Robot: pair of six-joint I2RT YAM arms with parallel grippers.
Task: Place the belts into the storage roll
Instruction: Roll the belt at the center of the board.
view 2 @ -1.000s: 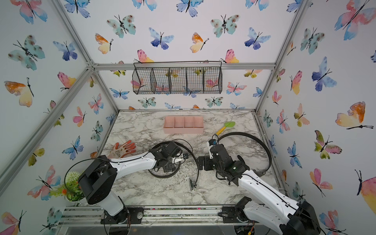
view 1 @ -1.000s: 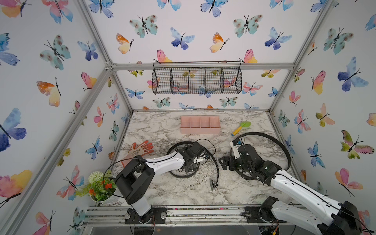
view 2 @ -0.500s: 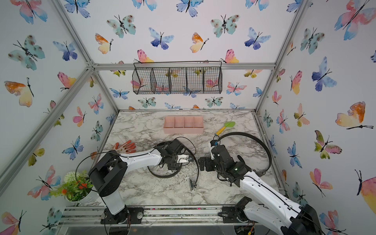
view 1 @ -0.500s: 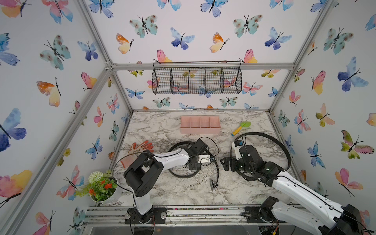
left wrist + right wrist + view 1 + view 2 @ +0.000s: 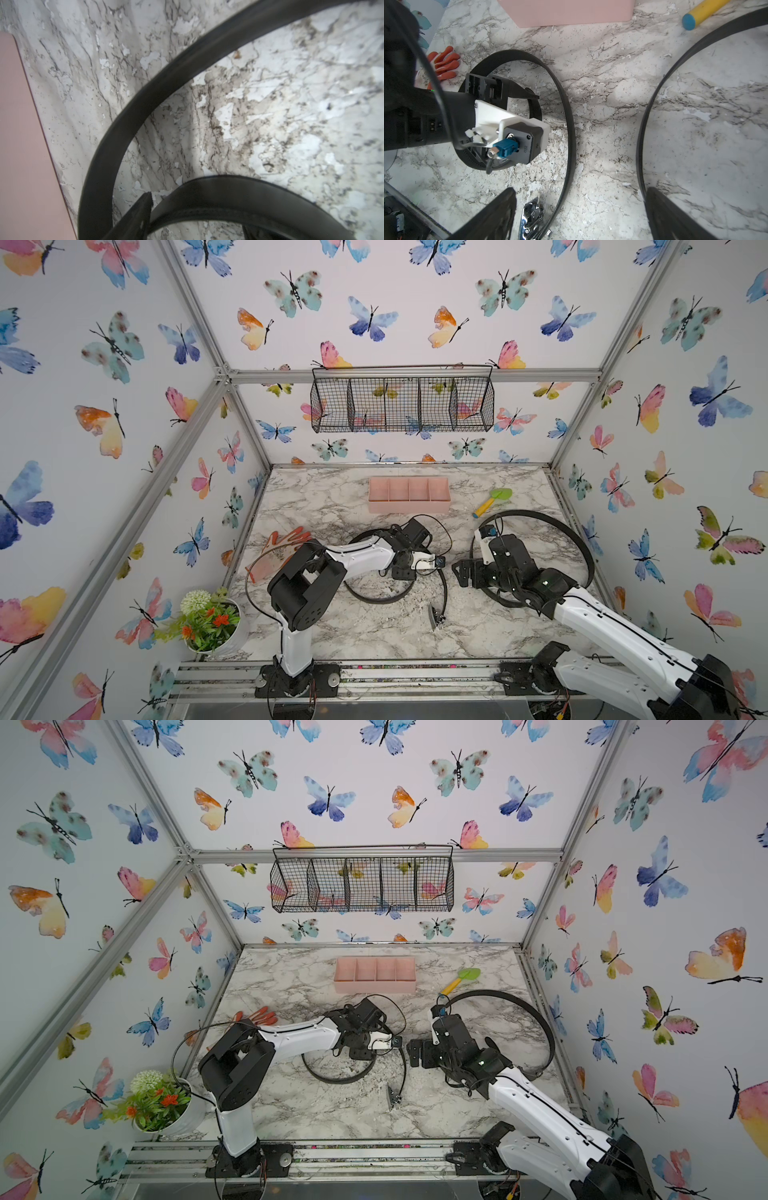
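2 belts (image 5: 374, 600) (image 5: 575, 541), 1 storage roll (image 5: 409, 506), 1 basket (image 5: 402, 406), 1 plant (image 5: 208, 620).

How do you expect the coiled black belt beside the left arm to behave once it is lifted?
Probably floppy: the belt lies in loose curls on its edge, so it should sag and uncoil. Its metal buckle end likely hangs lowest. Its smooth surface may slip in a light grip.

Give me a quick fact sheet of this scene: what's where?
Belts: coiled belt and wide-loop belt, both on the marble table
Pink tray: four compartments, all empty
Left gripper: jaws apart, astride the coiled belt's inner turn
Right gripper: open, holding nothing, between the two belts
Other items: toy shovel, orange glove, potted plant, wire basket on the wall
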